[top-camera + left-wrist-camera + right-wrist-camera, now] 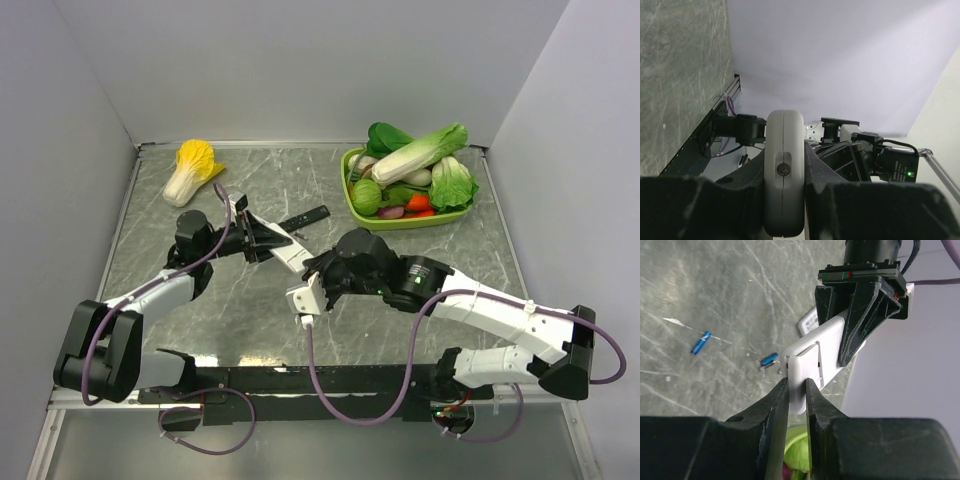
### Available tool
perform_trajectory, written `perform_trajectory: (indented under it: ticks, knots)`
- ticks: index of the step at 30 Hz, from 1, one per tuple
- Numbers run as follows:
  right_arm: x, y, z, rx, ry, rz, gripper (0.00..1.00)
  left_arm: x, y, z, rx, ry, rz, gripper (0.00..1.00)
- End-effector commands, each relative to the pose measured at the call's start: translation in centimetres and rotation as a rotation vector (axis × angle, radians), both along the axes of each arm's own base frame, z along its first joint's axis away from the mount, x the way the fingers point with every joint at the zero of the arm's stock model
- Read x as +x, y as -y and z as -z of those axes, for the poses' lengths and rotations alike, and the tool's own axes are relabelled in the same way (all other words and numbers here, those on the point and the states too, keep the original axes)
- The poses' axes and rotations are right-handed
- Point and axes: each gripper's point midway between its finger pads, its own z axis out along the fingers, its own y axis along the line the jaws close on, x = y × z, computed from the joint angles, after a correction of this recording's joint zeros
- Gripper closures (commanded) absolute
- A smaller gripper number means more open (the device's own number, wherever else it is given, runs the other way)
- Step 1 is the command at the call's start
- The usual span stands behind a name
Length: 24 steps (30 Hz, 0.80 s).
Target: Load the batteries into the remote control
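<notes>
Counts: 2 batteries (701, 342), both loose on the table (250, 320). You see 1 at left centre of the right wrist view and the other (769, 360) just left of the remote's near end. 1 remote control (807, 362), 1 slim black remote (305, 217), 1 green tray (400, 222) heaped with vegetables at upper right of the top view, 1 yellow cabbage (195, 170) at upper left.

Pose: your 2 arms meet at the centre of the top view. The left arm reaches in from lower left, the right arm from lower right, bent back toward the middle.

Left gripper (860, 305): clamped across the remote control, which shows edge-on between its fingers in the left wrist view.

Right gripper (797, 385): jaws drawn narrow, pinching the remote's free end, white plastic filling the gap.
</notes>
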Motion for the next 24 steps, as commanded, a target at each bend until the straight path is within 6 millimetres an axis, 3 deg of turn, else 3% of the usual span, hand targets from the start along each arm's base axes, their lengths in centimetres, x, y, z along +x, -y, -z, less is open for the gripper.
perform_trajectory:
  ticks: [1,10,16,24]
  knots:
    - [0.8,0.9,0.7,-0.026,0.107,0.038,0.97,-0.5,0.1,-3.1,-0.02,0.131,0.061,0.98]
    - [1.0,1.3,1.4,-0.015,0.265,0.039,1.0,-0.7,-0.3,-3.7,0.001,0.157,0.087,0.98]
    - [1.0,1.7,0.5,0.006,0.35,0.043,1.0,-0.7,-0.6,-4.2,0.01,0.166,0.082,0.98]
    - [0.2,0.5,0.4,0.042,0.376,0.027,1.0,-0.9,-0.8,-5.1,-0.005,0.173,0.057,0.98]
